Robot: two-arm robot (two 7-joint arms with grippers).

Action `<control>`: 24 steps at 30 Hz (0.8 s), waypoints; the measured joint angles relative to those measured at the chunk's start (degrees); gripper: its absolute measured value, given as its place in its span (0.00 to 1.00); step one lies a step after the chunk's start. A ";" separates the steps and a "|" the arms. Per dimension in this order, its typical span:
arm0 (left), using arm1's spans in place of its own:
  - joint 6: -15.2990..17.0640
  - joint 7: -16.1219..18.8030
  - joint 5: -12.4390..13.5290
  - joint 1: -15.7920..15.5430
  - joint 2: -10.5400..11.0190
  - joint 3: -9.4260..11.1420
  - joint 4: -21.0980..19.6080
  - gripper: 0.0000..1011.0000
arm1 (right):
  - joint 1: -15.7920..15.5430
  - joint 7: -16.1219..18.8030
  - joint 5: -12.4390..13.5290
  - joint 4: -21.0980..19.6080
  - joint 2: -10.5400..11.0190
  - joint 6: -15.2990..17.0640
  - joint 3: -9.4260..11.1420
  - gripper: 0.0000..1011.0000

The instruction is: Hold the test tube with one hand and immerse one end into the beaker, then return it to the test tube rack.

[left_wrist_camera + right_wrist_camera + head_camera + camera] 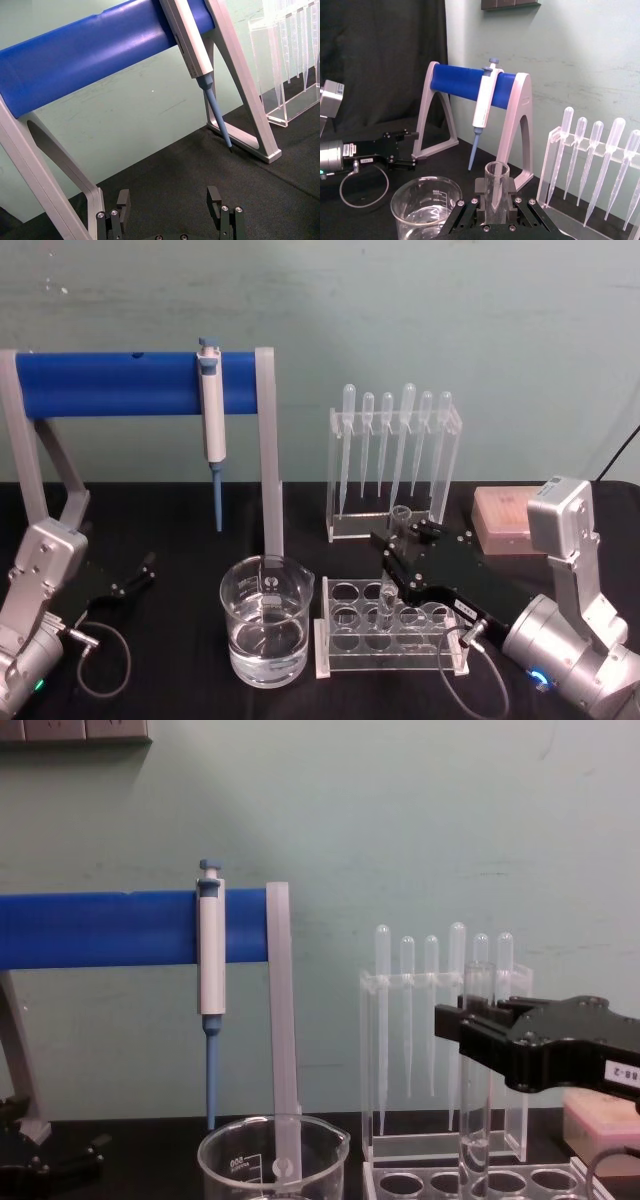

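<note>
The test tube is a clear glass cylinder standing upright, and my right gripper is shut on it just below the open rim. Its lower end reaches down into the clear tube rack. The chest view shows the tube rising from the rack, with the black right gripper clamped near its top. In the right wrist view the tube stands between the fingers. The beaker, holding clear liquid, stands left of the rack. My left gripper rests open near the table's left side.
A blue-and-white pipettor hangs on a blue bar stand behind the beaker. Behind the rack stands an acrylic stand holding several plastic pipettes. At the right sits a pink box. A cable loops by the left arm.
</note>
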 joint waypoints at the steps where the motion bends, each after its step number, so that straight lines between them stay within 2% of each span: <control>1: 0.00 0.00 0.00 0.00 0.00 0.00 0.00 0.99 | -0.02 0.03 -0.05 0.14 -0.04 -0.07 0.00 0.23; 24: 0.00 0.00 0.00 0.00 0.00 0.00 0.00 0.99 | -0.56 0.74 -1.13 3.05 -1.64 -3.26 -0.46 0.23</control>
